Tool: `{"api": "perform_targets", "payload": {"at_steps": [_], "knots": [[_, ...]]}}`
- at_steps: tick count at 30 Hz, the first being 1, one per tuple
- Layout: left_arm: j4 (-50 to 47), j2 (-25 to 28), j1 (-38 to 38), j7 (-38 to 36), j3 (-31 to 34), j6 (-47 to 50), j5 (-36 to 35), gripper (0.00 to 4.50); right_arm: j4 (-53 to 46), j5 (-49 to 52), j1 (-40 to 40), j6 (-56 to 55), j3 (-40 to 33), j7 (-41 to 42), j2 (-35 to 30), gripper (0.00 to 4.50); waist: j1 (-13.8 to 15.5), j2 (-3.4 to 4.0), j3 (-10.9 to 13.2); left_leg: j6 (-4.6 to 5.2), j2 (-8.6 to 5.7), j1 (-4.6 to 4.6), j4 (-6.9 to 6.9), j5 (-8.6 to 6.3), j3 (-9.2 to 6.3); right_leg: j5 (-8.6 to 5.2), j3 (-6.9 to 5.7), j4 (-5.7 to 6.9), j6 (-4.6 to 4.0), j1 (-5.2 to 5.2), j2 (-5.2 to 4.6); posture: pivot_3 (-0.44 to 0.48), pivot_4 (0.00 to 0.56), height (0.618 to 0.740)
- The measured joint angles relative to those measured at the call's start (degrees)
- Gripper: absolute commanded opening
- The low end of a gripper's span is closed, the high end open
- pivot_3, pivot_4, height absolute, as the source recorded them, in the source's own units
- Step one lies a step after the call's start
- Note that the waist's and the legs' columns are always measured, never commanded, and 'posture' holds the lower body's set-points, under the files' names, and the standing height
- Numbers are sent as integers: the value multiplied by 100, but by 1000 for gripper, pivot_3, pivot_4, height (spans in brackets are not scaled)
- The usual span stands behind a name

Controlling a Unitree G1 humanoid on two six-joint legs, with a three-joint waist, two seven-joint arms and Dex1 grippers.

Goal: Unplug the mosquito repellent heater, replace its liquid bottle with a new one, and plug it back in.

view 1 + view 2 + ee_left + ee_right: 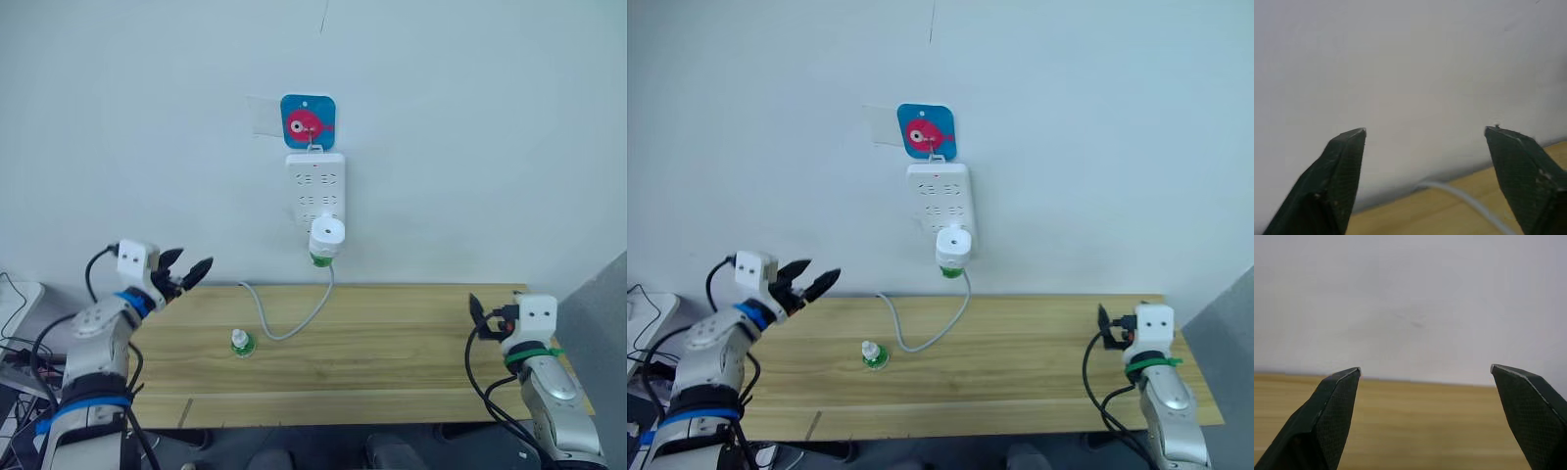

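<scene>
Head views: the wooden table is standing against a white wall, its top bare across the middle and right. The left gripper is hovering above the table's left rear corner, fingers spread apart and holding nothing. The right gripper is hanging over the right edge, well apart from everything else. A small green-based bottle is standing upright on the left-centre of the table, just beside the grey cable, which is curving down from the wall onto the wood. The mosquito repellent heater — white, rounded, a round opening facing outward, a green bottle under it — is sitting plugged into the bottom of the white power strip, which is hanging from a blue hook plate.

Left wrist view: the fingers are standing wide apart, facing the wall, the cable lying across the table edge between them.

Right wrist view: the fingers are spread wide — nothing between them, bare tabletop and wall ahead.
</scene>
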Motion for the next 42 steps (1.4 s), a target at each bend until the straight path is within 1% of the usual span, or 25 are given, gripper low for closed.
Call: {"api": "perform_targets", "payload": {"at_steps": [2, 8, 10, 14, 16, 19, 21, 24, 26, 32, 36, 42], "knots": [[-287, 43, -233, -265, -180, 291, -7, 2966, -705, 256, 42, 425, 202, 293, -78, 4500, 8, 16, 11, 0, -1, -5, 0, 0, -18, -3, -18, -2, -5, 3, 0, 88, 95, 740], [-620, -9, -806, -969, -773, 702, 17, 2966, -2109, 808, -10, 1448, 674, 790, -305, 4500, 7, 19, 17, 0, -4, -15, 1, 0, -46, -10, -42, -2, -17, 3, 1, 61, 96, 740], [-524, -119, -1082, -1184, -990, 690, 56, 2966, -2408, 959, -131, 1745, 872, 872, -337, 4500, 5, 18, 21, 0, -5, -18, 7, 0, -48, -10, -44, -2, -17, 4, 1, 54, 95, 740], [54, -339, -1765, -1508, -1255, 530, 199, 2966, -2869, 1264, -519, 2288, 1078, 889, -313, 4500, -20, 13, 27, 1, -7, -30, 26, 0, -56, -9, -50, -1, -16, 4, 1, 33, 89, 740], [423, -462, -2156, -1608, -1354, 355, 306, 2966, -2970, 1352, -765, 2502, 1151, 788, -189, 4500, -30, 13, 28, 2, -8, -42, 40, -1, -64, -8, -56, -1, -16, 1, 2, 15, 84, 740], [930, -588, -2564, -1768, -1418, 123, 422, 2966, -3048, 1393, -904, 2685, 1197, 654, -112, 4500, -38, 14, 28, 47, -7, -74, 86, -27, -86, -9, -77, -1, -16, -3, 2, 15, 84, 740], [1279, -650, -2740, -1879, -1440, -10, 513, 2966, -3050, 1390, -909, 2751, 1209, 586, -70, 4500, -41, 14, 28, 47, -9, -88, 89, -27, -94, -9, -84, -5, -16, -9, 2, -2, 77, 740], [1743, -766, -2959, -1993, -1445, -193, 620, 2966, -3058, 1385, -908, 2828, 1227, 504, -26, 4500, -40, 14, 28, 48, -9, -97, 91, -27, -115, -9, -101, -6, -16, -9, 2, -2, 77, 740], [2005, -813, -3111, -2077, -1446, -310, 685, 2966, -3081, 1384, -909, 2859, 1227, 457, -26, 4500, -40, 14, 29, 48, -9, -98, 92, -27, -126, -9, -113, -4, -17, -8, 2, -19, 75, 740], [2775, -1004, -3540, -2256, -1445, -595, 899, 2966, -3114, 1384, -950, 2968, 1210, 391, -43, 4500, -64, 15, 29, 48, -11, -100, 100, -26, -153, -9, -139, 0, -17, 3, 2, -28, 81, 740], [3019, -1060, -3673, -2436, -1444, -645, 982, 2966, -3158, 1392, -995, 3067, 1171, 341, -42, 4500, -76, 16, 30, 48, -10, -113, 106, -26, -179, -9, -166, 0, -18, 4, 2, -32, 86, 740], [3068, -1033, -3717, -3090, -1457, -307, 1035, 2966, -3234, 1425, -994, 3186, 1132, 287, -34, 4500, -95, 26, 36, 48, -10, -118, 102, -26, -205, -18, -195, 7, -34, 6, 2, -32, 93, 740]]}}
